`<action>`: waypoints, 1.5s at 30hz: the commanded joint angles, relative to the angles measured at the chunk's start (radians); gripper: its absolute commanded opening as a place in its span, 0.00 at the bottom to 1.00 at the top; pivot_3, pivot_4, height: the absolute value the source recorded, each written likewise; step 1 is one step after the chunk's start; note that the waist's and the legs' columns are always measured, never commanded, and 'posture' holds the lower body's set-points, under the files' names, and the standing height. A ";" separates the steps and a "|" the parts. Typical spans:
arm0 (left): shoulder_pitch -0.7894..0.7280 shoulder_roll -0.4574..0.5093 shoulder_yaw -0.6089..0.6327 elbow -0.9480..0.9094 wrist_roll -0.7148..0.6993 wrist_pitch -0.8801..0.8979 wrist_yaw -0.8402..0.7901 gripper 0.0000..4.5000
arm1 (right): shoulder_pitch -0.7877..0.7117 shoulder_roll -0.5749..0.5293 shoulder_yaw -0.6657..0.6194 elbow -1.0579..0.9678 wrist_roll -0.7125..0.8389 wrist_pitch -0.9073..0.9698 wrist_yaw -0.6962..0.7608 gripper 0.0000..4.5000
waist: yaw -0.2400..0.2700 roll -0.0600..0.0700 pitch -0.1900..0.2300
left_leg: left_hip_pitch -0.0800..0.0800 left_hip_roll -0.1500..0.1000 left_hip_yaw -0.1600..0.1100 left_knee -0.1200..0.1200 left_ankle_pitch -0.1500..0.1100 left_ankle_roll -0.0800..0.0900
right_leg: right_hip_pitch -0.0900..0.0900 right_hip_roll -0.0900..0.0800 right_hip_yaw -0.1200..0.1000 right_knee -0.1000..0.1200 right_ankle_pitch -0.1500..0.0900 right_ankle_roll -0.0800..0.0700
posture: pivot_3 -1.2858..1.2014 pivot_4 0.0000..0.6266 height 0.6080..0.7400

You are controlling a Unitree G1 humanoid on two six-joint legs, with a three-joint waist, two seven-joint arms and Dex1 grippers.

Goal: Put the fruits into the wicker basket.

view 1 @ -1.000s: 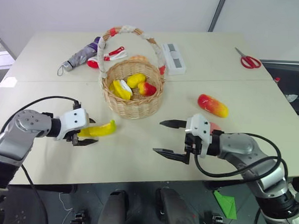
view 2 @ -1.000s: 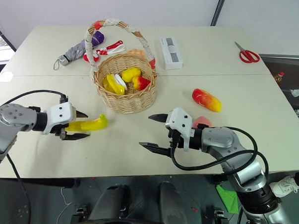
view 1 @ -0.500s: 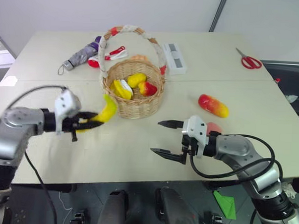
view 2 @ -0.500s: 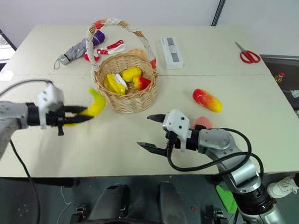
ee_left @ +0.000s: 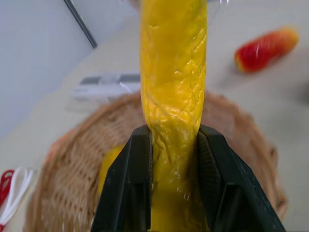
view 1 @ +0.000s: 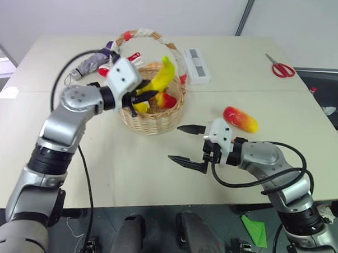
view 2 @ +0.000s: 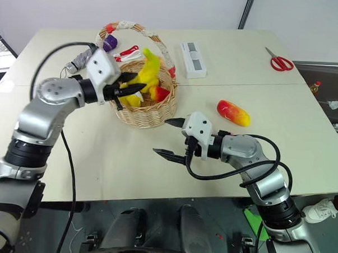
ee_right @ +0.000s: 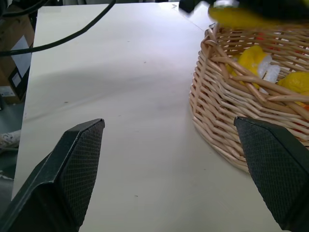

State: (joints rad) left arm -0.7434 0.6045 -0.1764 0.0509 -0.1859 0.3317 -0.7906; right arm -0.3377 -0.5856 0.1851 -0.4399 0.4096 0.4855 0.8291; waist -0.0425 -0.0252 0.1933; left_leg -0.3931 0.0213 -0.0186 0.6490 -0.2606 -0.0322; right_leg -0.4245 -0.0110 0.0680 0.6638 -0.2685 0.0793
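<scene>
Left gripper [view 1: 143, 95] clamps banana [view 1: 161, 77] over wicker basket [view 1: 152, 117], some fruits inside; mango [view 1: 240, 119] waits on desk [view 1: 128, 169]; right gripper [view 1: 186, 144] fingers wide

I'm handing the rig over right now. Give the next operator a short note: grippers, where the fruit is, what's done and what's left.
Left gripper: shut on the banana, held over the basket.
Right gripper: open, empty, over the table in front of the basket.
Done: a few fruits already lie in the basket.
Left: release the banana into the basket, then fetch the mango on the table to the robot's right of the basket.
</scene>
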 commanded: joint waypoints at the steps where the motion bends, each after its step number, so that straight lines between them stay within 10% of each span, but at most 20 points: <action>1: -0.050 -0.016 0.010 0.038 0.027 -0.072 -0.019 0.48 | 0.000 0.000 -0.038 -0.064 0.010 0.017 -0.032 1.00 | 0.002 0.000 0.000 | 0.000 0.000 0.000 0.000 0.000 0.000 | 0.000 0.000 0.000 0.000 0.000 0.000 | 0.52 0.24 1.00; 5: -0.062 -0.033 0.043 0.062 0.025 -0.122 -0.022 0.93 | 0.038 -0.028 -0.138 -0.098 0.036 0.074 -0.086 1.00 | 0.004 0.000 0.000 | -0.001 0.000 0.000 0.001 0.000 0.000 | 0.000 -0.001 0.000 0.000 0.000 0.000 | 0.52 0.24 1.00; 16: 0.112 -0.061 0.132 -0.297 -0.323 0.114 -0.149 0.93 | 0.296 -0.192 -0.554 0.033 0.033 0.119 -0.135 1.00 | 0.014 0.000 0.000 | -0.001 -0.001 0.000 0.001 0.000 0.000 | 0.000 -0.002 0.000 0.000 0.000 0.000 | 0.52 0.24 1.00; 39: 0.289 -0.106 -0.069 -0.441 -0.163 0.110 -0.091 0.93 | -0.317 -0.134 -0.068 0.818 -0.427 -0.105 -0.146 1.00 | 0.001 0.002 -0.001 | 0.002 -0.001 0.003 0.001 0.000 0.000 | 0.002 -0.001 0.004 0.001 0.000 0.000 | 0.52 0.24 1.00; 45: 0.314 -0.095 -0.049 -0.471 -0.173 0.129 -0.076 0.94 | -0.334 -0.132 -0.079 0.819 -0.435 -0.125 -0.137 0.49 | -0.003 0.002 -0.001 | 0.002 -0.001 0.003 0.001 0.000 0.000 | 0.002 -0.001 0.004 0.001 0.000 0.000 | 0.52 0.24 1.00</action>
State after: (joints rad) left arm -0.4342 0.5030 -0.2564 -0.3704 -0.3446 0.4565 -0.8734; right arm -0.6521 -0.7119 0.1222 0.4065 -0.0179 0.3771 0.6916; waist -0.0451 -0.0233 0.1926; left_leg -0.3910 0.0205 -0.0153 0.6500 -0.2605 -0.0321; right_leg -0.4228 -0.0120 0.0718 0.6646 -0.2683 0.0796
